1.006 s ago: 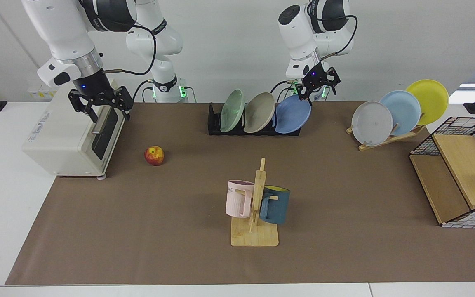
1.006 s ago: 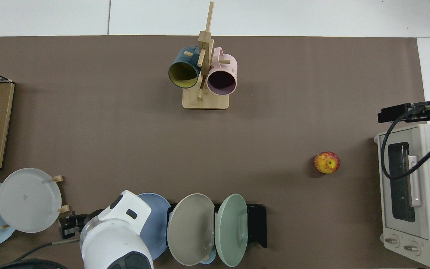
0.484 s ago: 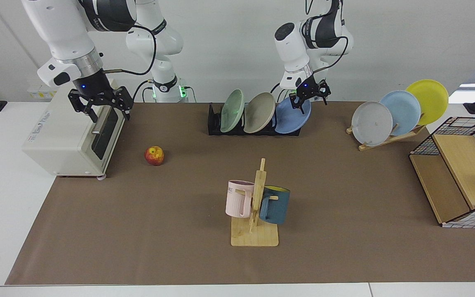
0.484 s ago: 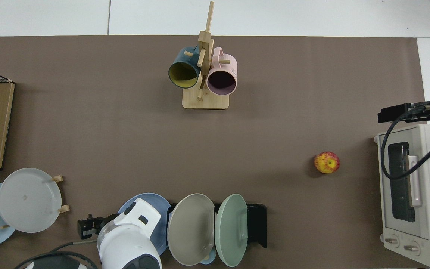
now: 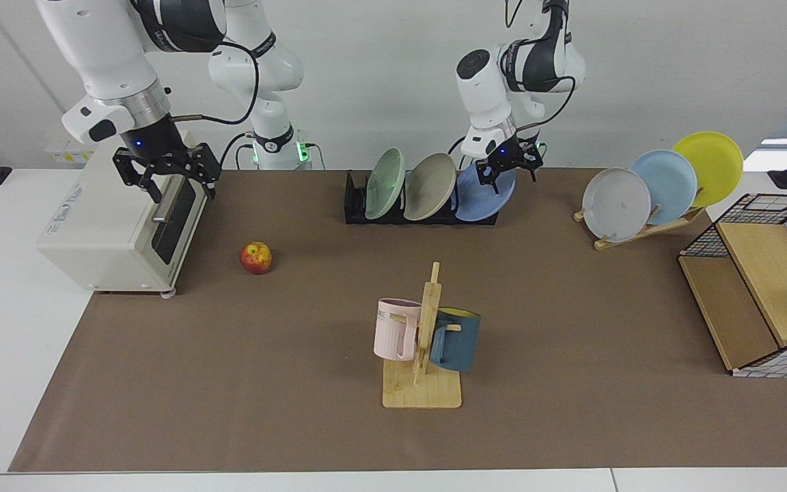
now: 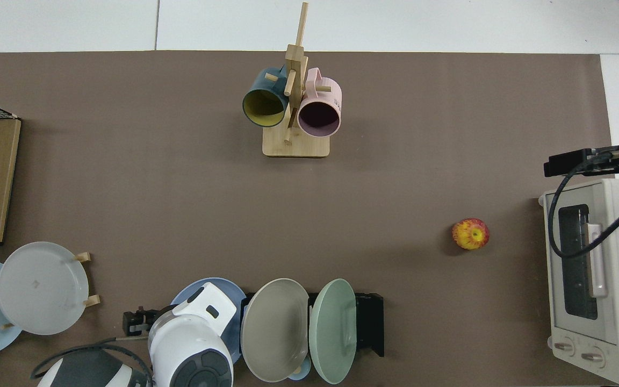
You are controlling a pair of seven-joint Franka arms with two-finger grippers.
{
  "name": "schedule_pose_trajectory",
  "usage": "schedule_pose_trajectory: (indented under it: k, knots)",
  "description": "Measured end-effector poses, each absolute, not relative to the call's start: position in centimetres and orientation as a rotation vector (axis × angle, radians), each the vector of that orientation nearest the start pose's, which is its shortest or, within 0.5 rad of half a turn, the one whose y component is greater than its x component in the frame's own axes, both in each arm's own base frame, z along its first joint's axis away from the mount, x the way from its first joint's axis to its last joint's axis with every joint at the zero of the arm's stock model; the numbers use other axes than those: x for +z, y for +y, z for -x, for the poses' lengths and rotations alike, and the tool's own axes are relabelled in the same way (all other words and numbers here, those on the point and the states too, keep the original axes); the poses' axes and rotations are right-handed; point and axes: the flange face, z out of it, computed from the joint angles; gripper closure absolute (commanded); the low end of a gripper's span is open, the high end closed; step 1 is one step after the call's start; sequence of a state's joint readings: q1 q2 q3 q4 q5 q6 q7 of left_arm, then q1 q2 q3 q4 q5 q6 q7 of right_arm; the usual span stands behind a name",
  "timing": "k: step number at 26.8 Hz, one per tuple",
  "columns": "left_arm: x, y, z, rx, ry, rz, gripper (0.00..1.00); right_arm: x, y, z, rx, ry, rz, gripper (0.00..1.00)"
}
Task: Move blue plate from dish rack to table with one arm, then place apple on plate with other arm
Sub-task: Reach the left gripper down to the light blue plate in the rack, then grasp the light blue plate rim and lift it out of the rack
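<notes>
1. The left end effector (image 5: 506, 169) sat at the upper rim of the blue plate (image 5: 486, 199), its black fingers straddling the plate's top edge; whether they had closed on the rim could not be told.
2. The blue plate leaned in the end slot of the black dish rack (image 5: 356, 205), directly below that end effector, with a beige plate (image 5: 427, 188) and then a pale green plate (image 5: 383, 183) leaning beyond it along the rack.
3. In the top view the left arm's white wrist covered much of the blue plate (image 6: 194, 287), and the end effector itself showed partly beside it.
4. The right end effector (image 5: 164, 176) hung in the air with its fingers spread wide and nothing between them, just in front of the white toaster oven (image 5: 103, 232).
5. The apple (image 5: 255, 257) lay on the brown mat of the desk (image 5: 229, 383), below that open end effector and well apart from the dish rack.
6. A wooden mug stand (image 5: 424, 355) with a pink mug (image 5: 393, 328) and a dark blue mug (image 5: 455, 339) stood on the mat, well away from both end effectors.
7. A wooden plate stand (image 5: 646, 229) held grey, sky-blue and yellow plates, off to the far side of the left end effector from the rack.
</notes>
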State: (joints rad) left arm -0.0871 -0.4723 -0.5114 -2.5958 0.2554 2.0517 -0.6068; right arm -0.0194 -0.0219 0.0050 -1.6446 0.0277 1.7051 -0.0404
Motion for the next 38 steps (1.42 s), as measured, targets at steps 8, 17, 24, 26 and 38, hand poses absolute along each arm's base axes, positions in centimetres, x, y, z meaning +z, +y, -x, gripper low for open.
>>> schedule_pose_trajectory:
  k: [8,17,24,26,38]
  knots:
    - [38.0,-20.0,-33.0,-0.128,0.123,2.690,0.40,61.4,-0.5,-56.0,-0.129,-0.036,3.113,0.00]
    - [38.7,-20.0,-33.4,-0.139,0.124,2.697,1.00,61.4,-0.5,-56.0,-0.129,-0.036,3.113,0.00]
    - [41.1,-20.3,-34.3,-0.159,0.104,2.699,1.00,61.4,-0.5,-56.0,-0.129,-0.036,3.113,0.00]
    - [41.7,-20.3,-34.6,-0.170,0.099,2.699,1.00,61.4,-0.5,-56.0,-0.129,-0.036,3.113,0.00]
    - [48.6,-21.0,-36.6,-0.325,0.141,2.543,1.00,61.4,-0.5,-56.0,-0.129,-0.036,3.113,0.00]
